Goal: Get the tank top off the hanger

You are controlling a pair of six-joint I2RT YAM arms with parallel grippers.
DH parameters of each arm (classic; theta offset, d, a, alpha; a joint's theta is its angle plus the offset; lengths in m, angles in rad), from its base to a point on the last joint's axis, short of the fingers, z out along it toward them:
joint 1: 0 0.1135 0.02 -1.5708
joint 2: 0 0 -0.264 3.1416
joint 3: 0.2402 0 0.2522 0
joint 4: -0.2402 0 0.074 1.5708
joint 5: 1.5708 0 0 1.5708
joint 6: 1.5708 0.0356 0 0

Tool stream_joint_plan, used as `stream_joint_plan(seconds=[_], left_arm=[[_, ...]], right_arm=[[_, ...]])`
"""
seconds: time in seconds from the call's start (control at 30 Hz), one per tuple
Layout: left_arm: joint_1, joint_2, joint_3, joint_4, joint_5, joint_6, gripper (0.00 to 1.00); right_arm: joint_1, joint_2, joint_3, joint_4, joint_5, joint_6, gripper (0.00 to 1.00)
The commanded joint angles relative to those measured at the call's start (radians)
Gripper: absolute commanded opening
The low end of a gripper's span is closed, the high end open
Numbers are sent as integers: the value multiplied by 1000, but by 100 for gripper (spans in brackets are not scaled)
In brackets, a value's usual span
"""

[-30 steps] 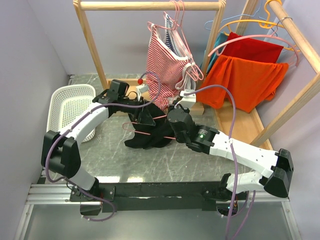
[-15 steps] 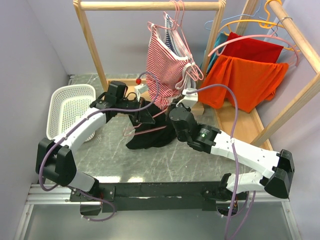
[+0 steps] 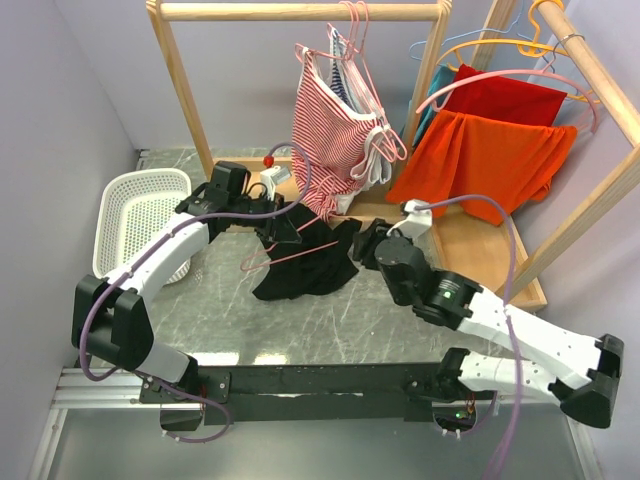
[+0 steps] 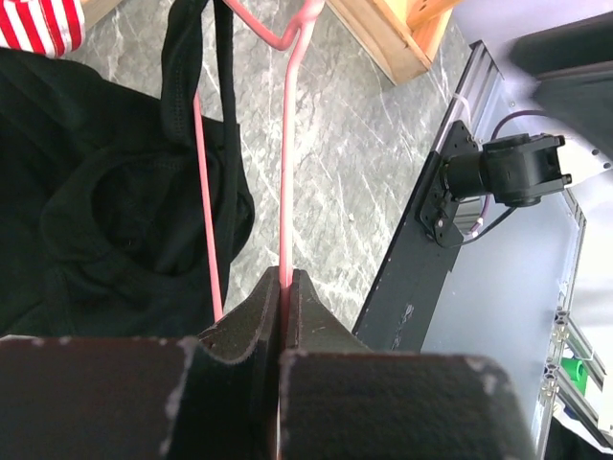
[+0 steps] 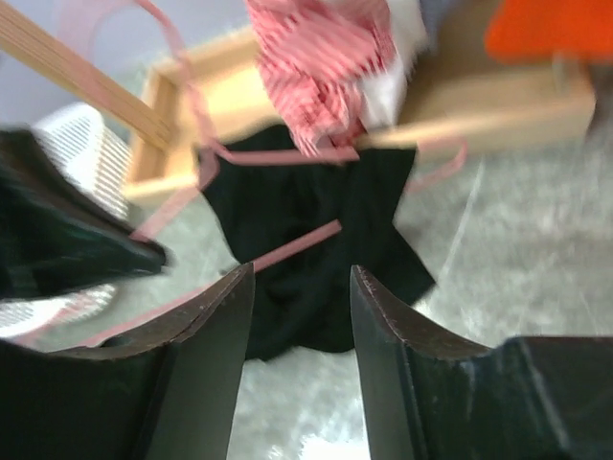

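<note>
The left gripper is closed on the wire of the pink hanger, just in front of the wooden rack. The black tank top lies crumpled on the table in front of the rack, and one strap hangs over the hanger wire. The right gripper is also in front of the rack, with its jaws apart and nothing between them.

overhead and close wrist views probably share tank top.
</note>
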State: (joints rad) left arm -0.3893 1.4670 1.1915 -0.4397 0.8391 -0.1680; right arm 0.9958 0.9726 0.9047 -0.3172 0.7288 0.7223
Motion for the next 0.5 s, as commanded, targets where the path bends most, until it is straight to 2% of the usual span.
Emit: stream_joint_plan(seconds=[0.0, 0.13, 0.23, 0.47], left_arm=[[-3, -37, 43, -16, 5, 35, 1], [-3, -56, 33, -19, 9, 38, 1], [-3, -60, 22, -13, 8, 35, 1], [-3, -74, 8, -7, 12, 30, 1]], right_arm=[[-95, 81, -79, 30, -219, 100, 50], [-154, 156, -130, 192, -319, 120, 48], [-180, 208, -136, 282, -296, 86, 48], [-285, 382, -46, 350, -356, 45, 48]])
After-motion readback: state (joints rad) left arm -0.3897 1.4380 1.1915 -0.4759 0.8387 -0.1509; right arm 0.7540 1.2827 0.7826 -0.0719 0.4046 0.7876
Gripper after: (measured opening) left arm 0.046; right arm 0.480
